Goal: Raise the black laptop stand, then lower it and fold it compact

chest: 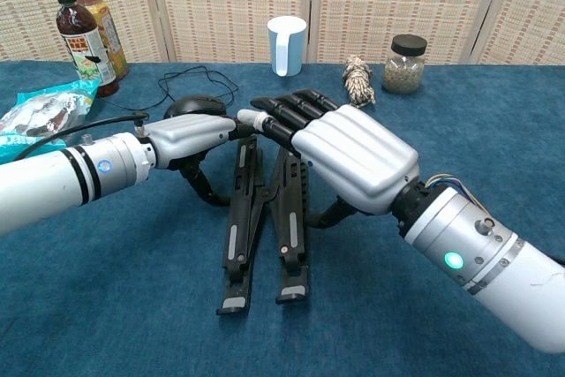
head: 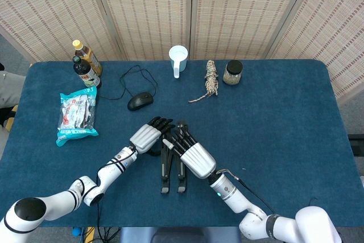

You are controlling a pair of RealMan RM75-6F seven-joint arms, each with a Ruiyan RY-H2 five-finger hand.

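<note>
laptop stand (chest: 265,218): lying flat mid-table, rails nearly together, folding almost finished. left hand (chest: 190,137) and right hand (chest: 349,156): fingers extended, pressing its outer sides, gripping nothing. remaining: closing the last gap.

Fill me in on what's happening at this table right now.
Both robot hands are working a black laptop stand lying flat on the blue table. The left hand rests against its left rail and the right hand against its right rail, fingers extended over the far end. The two rails lie nearly side by side, so the stand looks almost folded compact. A mouse, mug, rope bundle, jar, bottles and snack bag sit untouched further back.
</note>
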